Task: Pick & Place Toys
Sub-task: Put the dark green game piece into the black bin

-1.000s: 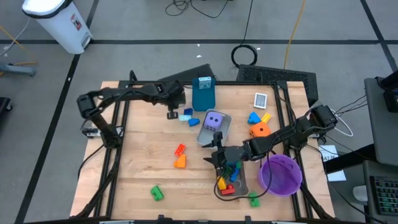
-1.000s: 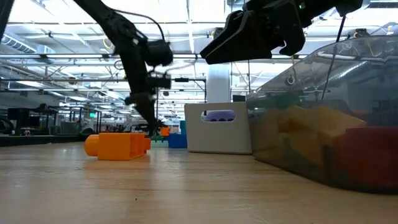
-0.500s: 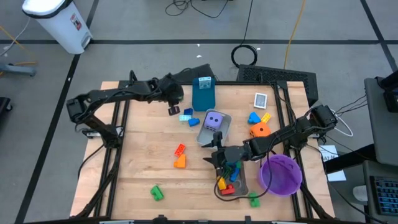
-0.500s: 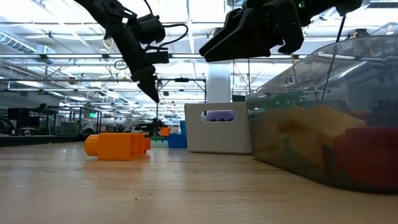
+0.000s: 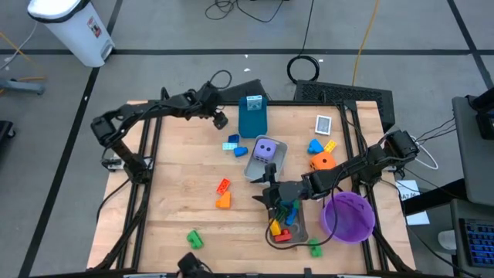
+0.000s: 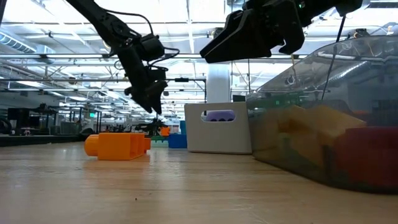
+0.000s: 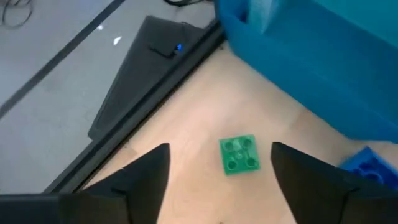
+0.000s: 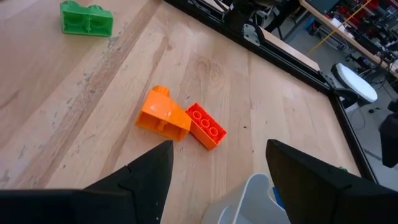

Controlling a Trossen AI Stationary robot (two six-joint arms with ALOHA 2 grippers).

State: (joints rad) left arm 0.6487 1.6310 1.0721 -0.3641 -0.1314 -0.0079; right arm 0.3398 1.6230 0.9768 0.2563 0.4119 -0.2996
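Note:
My left gripper [image 5: 220, 120] hangs open above the table's far left part, beside the blue box [image 5: 252, 116]. In its wrist view a small green brick [image 7: 239, 154] lies flat on the wood below and between the fingers, untouched. My right gripper [image 5: 269, 198] is open and holds nothing. It hovers between the grey tray with the purple die [image 5: 265, 150] and the grey tray of bricks [image 5: 299, 228]. Its wrist view looks out on an orange brick [image 8: 163, 115], a red brick [image 8: 206, 127] and a green brick [image 8: 87, 17] on the table.
Two blue bricks [image 5: 241, 151] and a teal one [image 5: 230, 146] lie near the blue box. An orange die [image 5: 323, 162], a blue brick [image 5: 315, 146] and a yellow brick [image 5: 330, 145] sit at the right. The purple bowl [image 5: 349, 216] stands at the near right, and green bricks [image 5: 193, 240] lie near the front edge.
My left gripper has risen higher above the table by the teal and blue bricks, moved toward the far edge and rolled about its own axis. Its fingers have gone from shut to open. The bricks have stayed where they lay.

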